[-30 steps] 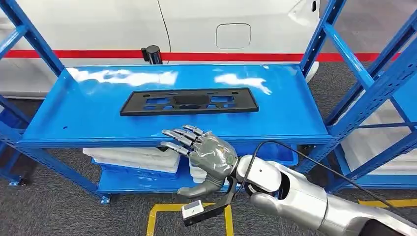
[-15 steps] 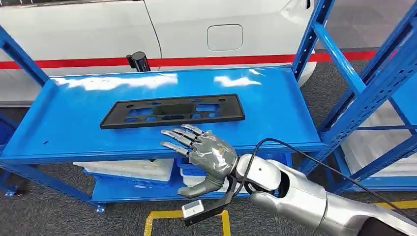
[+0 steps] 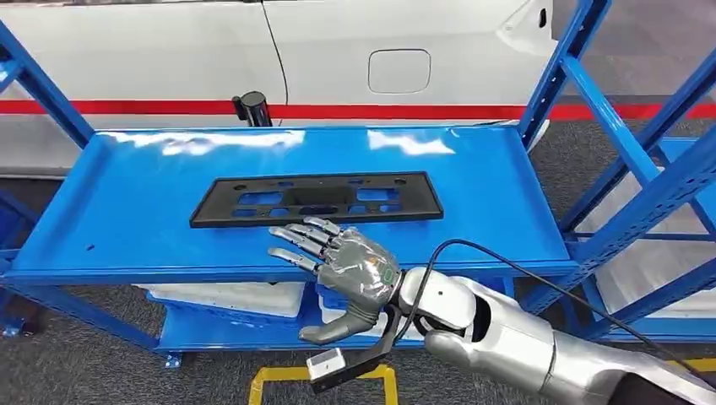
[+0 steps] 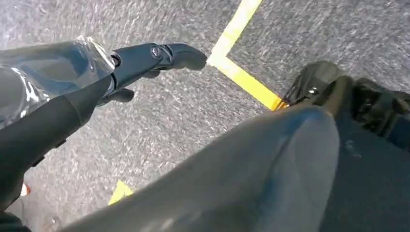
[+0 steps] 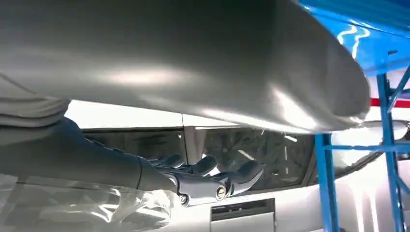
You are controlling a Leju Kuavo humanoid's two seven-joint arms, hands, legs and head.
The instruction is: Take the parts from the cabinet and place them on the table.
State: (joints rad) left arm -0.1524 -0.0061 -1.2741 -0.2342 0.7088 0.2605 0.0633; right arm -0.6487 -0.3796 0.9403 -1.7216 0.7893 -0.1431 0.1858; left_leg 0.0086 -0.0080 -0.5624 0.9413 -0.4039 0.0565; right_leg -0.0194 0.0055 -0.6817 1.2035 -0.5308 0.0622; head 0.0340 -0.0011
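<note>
head view: nearest, the right hand (image 3: 350, 268) hangs at the near edge of the blue shelf (image 3: 507, 202), fingers spread and holding nothing, palm down, fingertips just short of the part (image 3: 318, 198). it looks set flat like that to slide over the part's near rim. the part, a flat black plate with cutouts, lies lengthwise mid-shelf, untouched, so the pick has yet to begin. below, white trays (image 3: 228, 297) sit on a lower shelf. far behind stands a white car (image 3: 405, 51) with a red stripe. left wrist view: the left hand (image 4: 145, 60) hangs over grey floor, fingers loosely extended, gripping nothing.
</note>
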